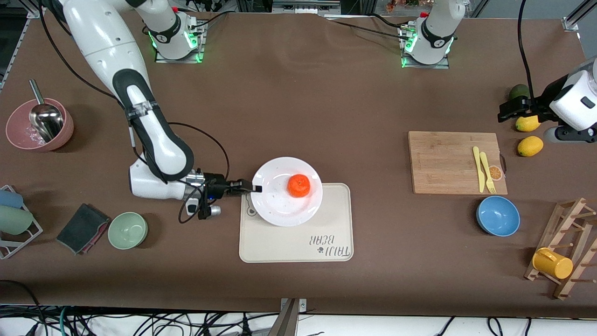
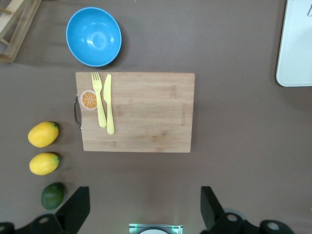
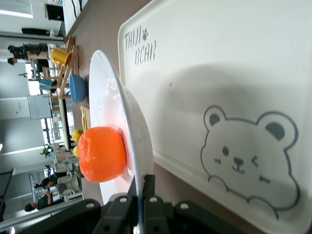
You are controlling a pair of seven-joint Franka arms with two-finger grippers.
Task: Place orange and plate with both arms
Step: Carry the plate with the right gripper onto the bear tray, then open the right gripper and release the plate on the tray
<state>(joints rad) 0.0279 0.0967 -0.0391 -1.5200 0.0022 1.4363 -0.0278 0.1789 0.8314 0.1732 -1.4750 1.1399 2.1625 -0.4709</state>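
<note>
The orange (image 1: 298, 185) sits on the white plate (image 1: 280, 205). My right gripper (image 1: 254, 188) is shut on the plate's rim at the side toward the right arm's end of the table and holds the plate a little above the cream bear-printed tray (image 1: 298, 242). In the right wrist view the plate (image 3: 108, 97) is seen edge-on with the orange (image 3: 101, 153) on it and the fingers (image 3: 148, 187) clamped on the rim, over the tray (image 3: 234, 87). My left gripper (image 1: 506, 111) is open and empty, up over the lemons at the left arm's end; its fingers (image 2: 78, 207) stand wide apart.
A wooden cutting board (image 1: 454, 161) with yellow fork and knife (image 1: 483, 169), a blue bowl (image 1: 497, 215), two lemons (image 1: 530, 146), a dark green fruit (image 1: 518, 91) and a rack with a yellow cup (image 1: 552, 263) lie toward the left arm's end. A pink bowl (image 1: 39, 125), green bowl (image 1: 128, 230) and cloth (image 1: 83, 227) lie toward the right arm's end.
</note>
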